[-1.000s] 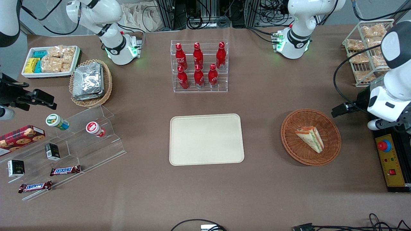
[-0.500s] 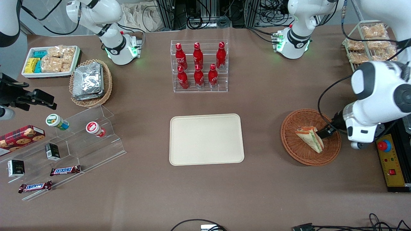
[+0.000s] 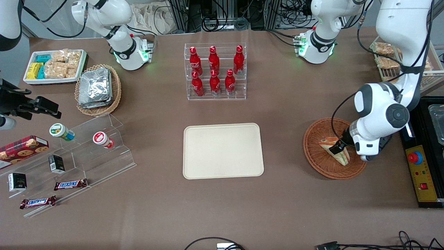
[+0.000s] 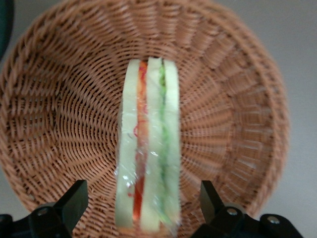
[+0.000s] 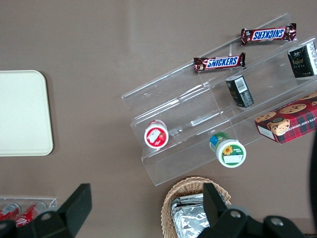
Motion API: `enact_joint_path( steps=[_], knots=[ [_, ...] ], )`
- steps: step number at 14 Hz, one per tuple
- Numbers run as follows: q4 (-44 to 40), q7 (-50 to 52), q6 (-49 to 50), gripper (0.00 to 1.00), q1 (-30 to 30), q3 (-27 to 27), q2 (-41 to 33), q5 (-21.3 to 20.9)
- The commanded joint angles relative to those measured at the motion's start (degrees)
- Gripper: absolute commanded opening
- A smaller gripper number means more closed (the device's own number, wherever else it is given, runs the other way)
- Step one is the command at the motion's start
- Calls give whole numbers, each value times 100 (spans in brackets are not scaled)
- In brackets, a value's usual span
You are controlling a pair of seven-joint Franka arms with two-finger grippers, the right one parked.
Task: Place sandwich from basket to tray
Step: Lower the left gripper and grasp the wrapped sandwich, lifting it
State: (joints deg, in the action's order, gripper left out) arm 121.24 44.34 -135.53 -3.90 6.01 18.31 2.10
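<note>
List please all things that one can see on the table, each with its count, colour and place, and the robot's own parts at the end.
sandwich: 1, pale bread with red and green filling, in the basket
basket: 1, reddish-brown wicker, toward the working arm's end
tray: 1, cream, table centre
cola bottles: 6, red, in a clear rack farther from the front camera than the tray
foil packets: silver stack, in a tan wicker basket toward the parked arm's end
Snickers bars: 2, brown, on the clear stepped stand
cookie box: 1, red, on that stand
gripper: open, fingers astride the sandwich, above the basket
</note>
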Motion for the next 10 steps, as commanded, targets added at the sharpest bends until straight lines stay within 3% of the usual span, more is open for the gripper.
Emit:
enact_joint_path(
  steps=[1,3,4,6,7,10],
  knots=[
    [207,136,-202,100,-15,6,32,-87],
    [198,136,-254,100,-15,6,93,-87],
    [189,136,-263,91,-15,6,102,-87],
    [163,127,-254,18,-15,6,94,-87],
    [154,162,-254,0,3,6,102,-87],
    [40,312,-220,0,3,6,76,-87]
  ],
)
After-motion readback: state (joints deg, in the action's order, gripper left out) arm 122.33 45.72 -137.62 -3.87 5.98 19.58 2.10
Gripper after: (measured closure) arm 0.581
